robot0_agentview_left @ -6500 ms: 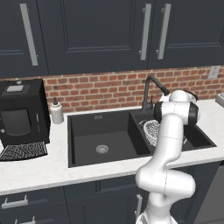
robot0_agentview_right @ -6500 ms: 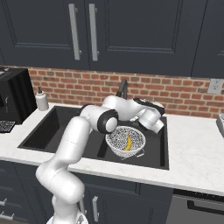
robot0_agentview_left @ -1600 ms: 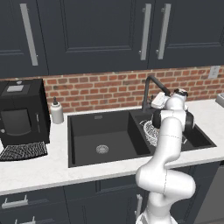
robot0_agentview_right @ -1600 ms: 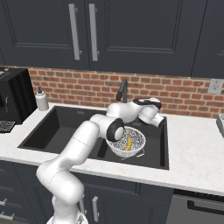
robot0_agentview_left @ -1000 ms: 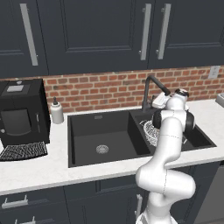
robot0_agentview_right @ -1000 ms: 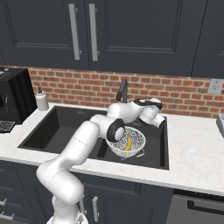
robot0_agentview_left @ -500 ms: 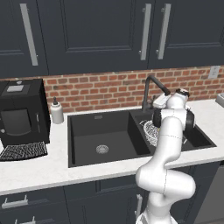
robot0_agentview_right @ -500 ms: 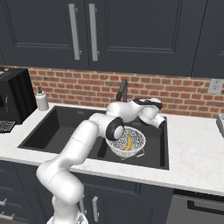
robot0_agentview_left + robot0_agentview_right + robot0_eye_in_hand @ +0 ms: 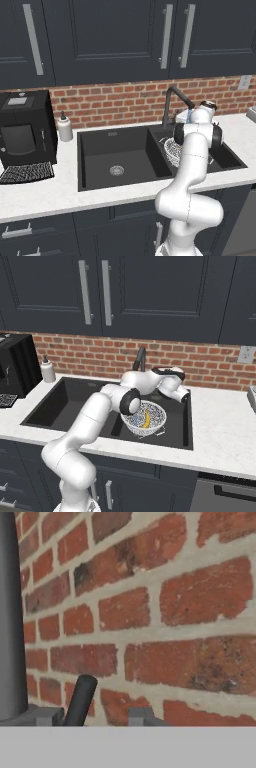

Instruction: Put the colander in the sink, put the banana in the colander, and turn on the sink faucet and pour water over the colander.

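Now my gripper [image 9: 92, 717] sits close to the brick wall [image 9: 165, 612] behind the sink [image 9: 130, 150], its two small tips a narrow way apart with a short dark lever [image 9: 81, 701] rising between them; whether the tips actually press on that lever I cannot tell. Beside it, the thick grey stem of the sink faucet [image 9: 11, 622] stands upright along the left edge of my hand view. From the base views, the faucet [image 9: 172, 102] rises at the back of the sink and its spout angles down toward the narrower basin. In that basin the colander [image 9: 145, 418] rests upright, open side up. Inside it lies the banana [image 9: 147, 418], its long axis running roughly from the near rim toward the back wall, curved slightly, one tip pointing toward the faucet. On the surface [image 9: 225, 436] left of the sink stand a white soap bottle [image 9: 64, 127] and a black coffee machine [image 9: 25, 130].
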